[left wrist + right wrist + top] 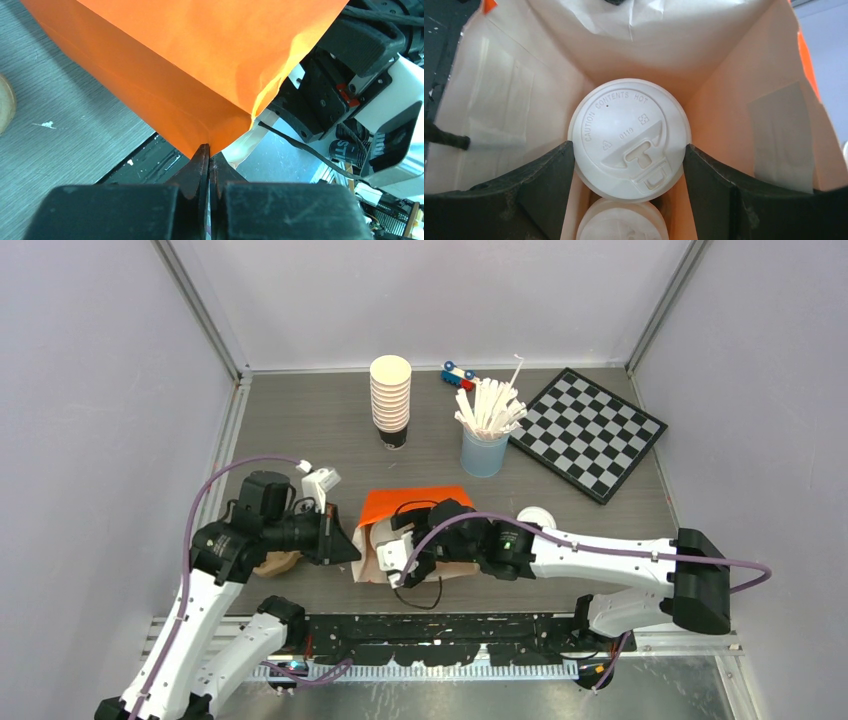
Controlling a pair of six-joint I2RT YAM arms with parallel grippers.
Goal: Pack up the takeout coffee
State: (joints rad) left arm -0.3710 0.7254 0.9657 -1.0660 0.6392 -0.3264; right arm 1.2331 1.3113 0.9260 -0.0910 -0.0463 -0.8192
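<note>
Left gripper (pixel 209 152): fingers pinched tight on a corner of the orange bag (pixel 190 65) | Right gripper (pixel 629 150): fingers wide, touching both sides of the lidded cup (pixel 624 120), frame centre, inside the bag | second lidded cup (pixel 621 222): bottom edge, just below

The left arm (pixel 200 610) bends in from the near-left corner of the tabletop (pixel 300 430), and the left hand (pixel 209 152) is pinched tight on the orange bag (pixel 200 60). The right arm (pixel 610 550) stretches low along the near edge. The right hand (pixel 629 150) is spread wide, its fingers (pixel 544 190) pressing both sides of a lidded cup (pixel 629 130).
</note>
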